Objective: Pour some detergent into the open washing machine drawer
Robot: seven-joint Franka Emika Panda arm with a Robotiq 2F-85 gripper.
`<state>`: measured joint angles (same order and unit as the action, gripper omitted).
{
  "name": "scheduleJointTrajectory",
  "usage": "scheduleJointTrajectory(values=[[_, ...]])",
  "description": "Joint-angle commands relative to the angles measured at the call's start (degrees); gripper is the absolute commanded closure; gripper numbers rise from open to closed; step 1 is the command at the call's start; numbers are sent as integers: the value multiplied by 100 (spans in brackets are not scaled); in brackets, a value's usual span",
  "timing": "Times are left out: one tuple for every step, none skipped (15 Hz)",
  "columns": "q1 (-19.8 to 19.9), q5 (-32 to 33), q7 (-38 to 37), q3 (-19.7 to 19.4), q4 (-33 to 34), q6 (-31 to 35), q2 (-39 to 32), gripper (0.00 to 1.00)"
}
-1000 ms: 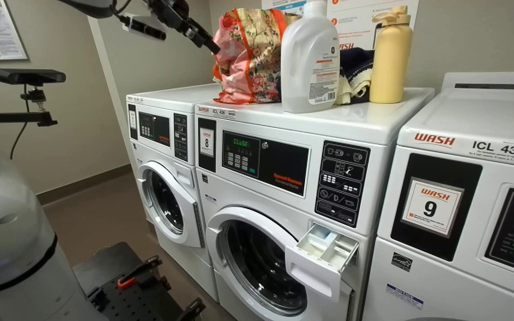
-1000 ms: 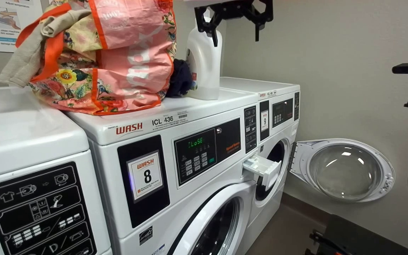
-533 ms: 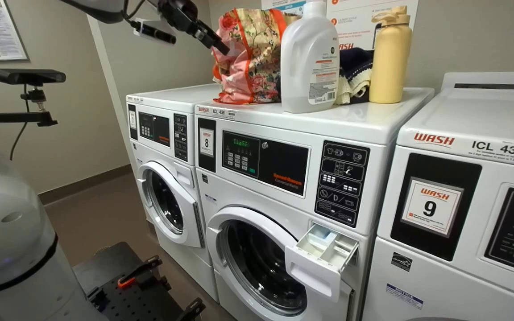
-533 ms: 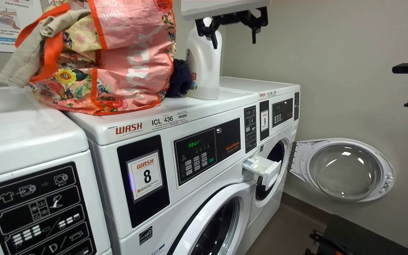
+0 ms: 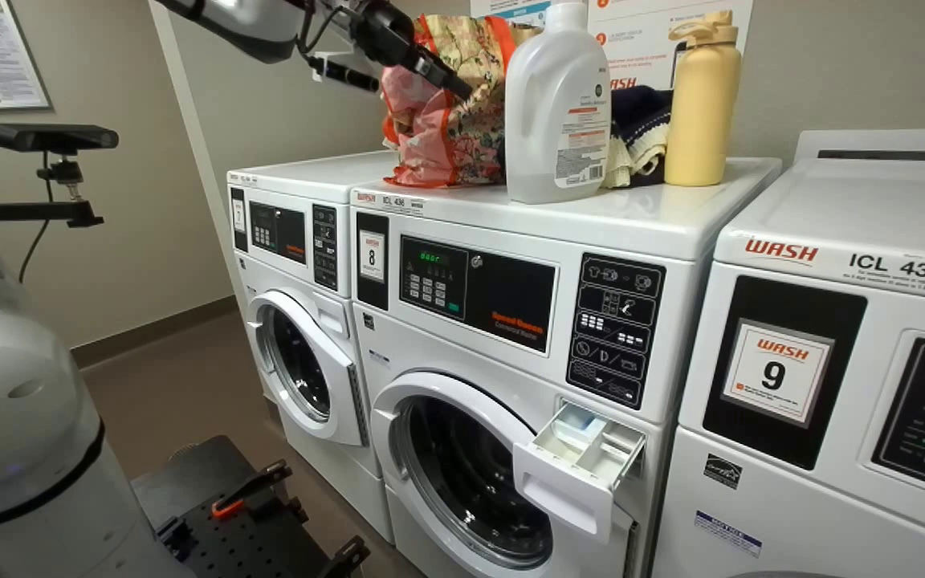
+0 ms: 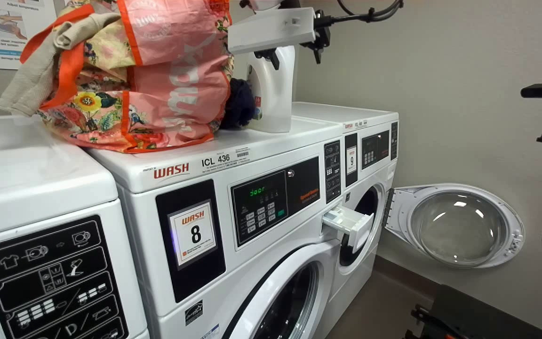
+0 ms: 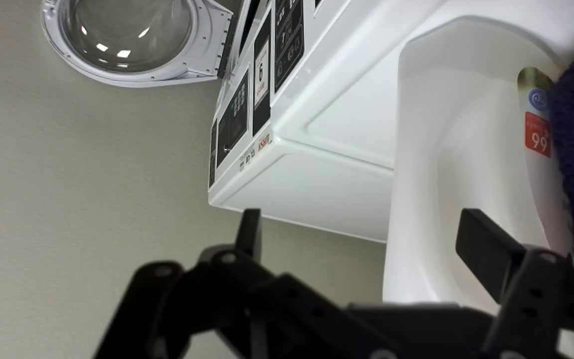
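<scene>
In exterior view, I see jug upright on washer, near my gripper, untouched. In exterior view, gripper overlaps jug's upper part; drawer out below. In wrist view, fingers spread wide, jug partly behind one.

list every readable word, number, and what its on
"WASH ICL 436": middle washer
"WASH 8": its sign
"door": its green display
"Speed Queen": its control panel
"WASH ICL 438": neighbouring washer
"WASH 9": its placard
"NOTICE": its sticker
"66", inverted in wrist view: detergent jug, red label
"After use, clean machine and lint screen": wall poster
Bag lettering: creased, unclear
Other print: hidden, tiny or blurred
</scene>
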<state>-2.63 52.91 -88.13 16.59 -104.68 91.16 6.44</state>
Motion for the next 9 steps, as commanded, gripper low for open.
scheduleJointTrajectory(values=[[-214, 211, -90, -245, 615, -303, -519, 0], [-242, 232, -74, -311, 710, -299, -619, 0], [-276, 233, -59, -364, 813, -326, -717, 0], [-306, 237, -55, -413, 888, -339, -795, 0], [-339, 243, -42, -455, 953, -361, -854, 0], [-370, 244, -54, -490, 1019, -398, -923, 0], [-394, 233, -53, -533, 1054, -413, -969, 0], [-418, 233, -62, -572, 1091, -444, -1019, 0], [-429, 240, -92, -599, 1115, -482, -1059, 0]])
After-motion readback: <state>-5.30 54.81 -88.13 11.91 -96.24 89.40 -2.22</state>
